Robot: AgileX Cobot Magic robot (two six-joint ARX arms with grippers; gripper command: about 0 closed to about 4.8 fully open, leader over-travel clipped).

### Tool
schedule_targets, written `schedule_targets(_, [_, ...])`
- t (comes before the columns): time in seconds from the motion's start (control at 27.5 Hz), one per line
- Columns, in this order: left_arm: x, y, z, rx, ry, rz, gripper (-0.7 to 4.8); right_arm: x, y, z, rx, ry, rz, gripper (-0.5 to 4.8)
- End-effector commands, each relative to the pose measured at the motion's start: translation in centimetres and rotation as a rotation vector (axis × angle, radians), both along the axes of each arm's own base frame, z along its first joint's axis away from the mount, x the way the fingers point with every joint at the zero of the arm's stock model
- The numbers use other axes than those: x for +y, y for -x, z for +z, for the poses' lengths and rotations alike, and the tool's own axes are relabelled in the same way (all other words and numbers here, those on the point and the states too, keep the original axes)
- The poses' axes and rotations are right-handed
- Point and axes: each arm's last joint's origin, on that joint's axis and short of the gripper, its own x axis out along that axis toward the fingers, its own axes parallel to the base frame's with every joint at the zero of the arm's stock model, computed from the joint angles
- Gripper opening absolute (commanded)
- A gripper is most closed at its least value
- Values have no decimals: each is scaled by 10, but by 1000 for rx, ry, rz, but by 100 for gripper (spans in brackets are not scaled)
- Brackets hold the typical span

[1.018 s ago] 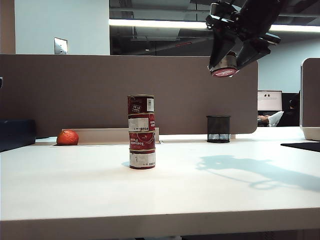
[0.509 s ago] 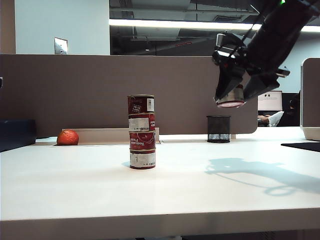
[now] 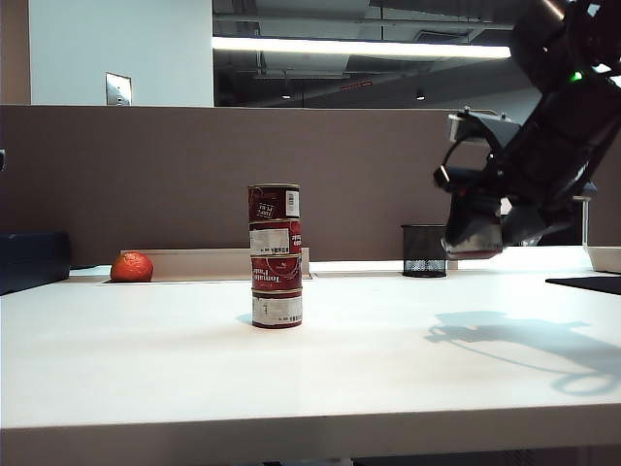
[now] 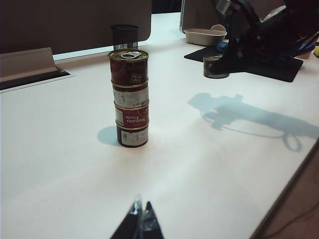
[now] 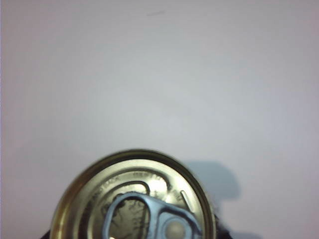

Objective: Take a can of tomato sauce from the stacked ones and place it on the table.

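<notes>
- While the right gripper [image 3: 475, 238] pinches a squat can of tomato sauce [image 3: 473, 240] above the smooth white table [image 3: 369, 369], four cylindrical tins stay stacked [image 3: 276, 255].
- The left gripper [image 4: 141, 219] shows dark fingertips pressed together.

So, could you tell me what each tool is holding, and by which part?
The right tool holds the can of tomato sauce by its sides, above the table. The left tool holds nothing.

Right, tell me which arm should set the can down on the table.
Right. The right gripper already holds the can of tomato sauce just above the table. The left gripper sits shut and empty, short of the stack.
</notes>
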Motion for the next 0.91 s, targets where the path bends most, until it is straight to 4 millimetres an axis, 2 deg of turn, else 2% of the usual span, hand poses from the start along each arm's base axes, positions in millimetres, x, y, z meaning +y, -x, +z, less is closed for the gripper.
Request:
schedule_targets(0.04, [0,0,1,-6,4,-1,-6,1,-3,-11,12,-1,0,134])
schedule_targets(0.25, [0,0,1,-6,4,-1,-6,4,-13,-32,35,-18,-13,134])
schedule_targets(0.91, [0,0,1,-6,4,-4,-6,6,-19,-57,92,10,-25,135])
